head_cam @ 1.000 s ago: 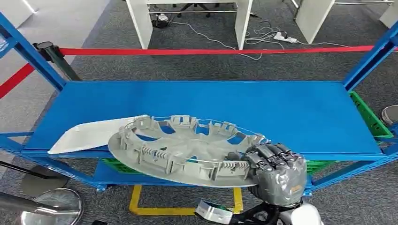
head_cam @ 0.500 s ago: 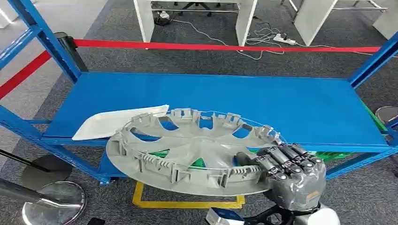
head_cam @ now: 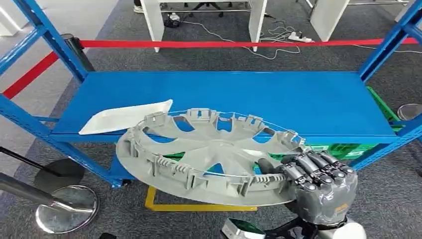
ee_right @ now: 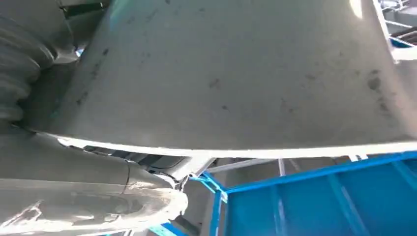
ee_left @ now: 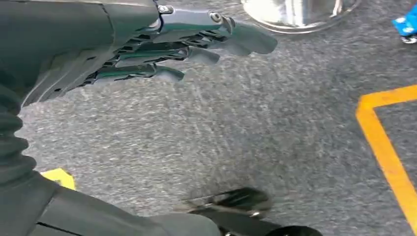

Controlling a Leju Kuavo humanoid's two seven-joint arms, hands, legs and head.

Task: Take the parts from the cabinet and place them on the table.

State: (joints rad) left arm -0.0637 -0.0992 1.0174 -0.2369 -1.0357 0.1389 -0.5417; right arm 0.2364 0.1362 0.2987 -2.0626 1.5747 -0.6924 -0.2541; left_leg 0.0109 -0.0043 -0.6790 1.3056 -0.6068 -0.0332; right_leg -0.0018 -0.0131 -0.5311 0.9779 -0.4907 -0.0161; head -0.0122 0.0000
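My right hand [head_cam: 318, 186] grips the hubcap [head_cam: 209, 157] by its near-right rim, disc flat, leftward; left hand [ee_left: 162, 44] hangs slack.

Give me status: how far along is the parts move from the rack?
Done: the grey wheel cover is mostly out past the front edge of the blue shelf. In hand: the right hand grips its rim; the left hand hangs over the carpet holding nothing. Left: carrying the cover to the table, plus the white panel lying on the shelf.
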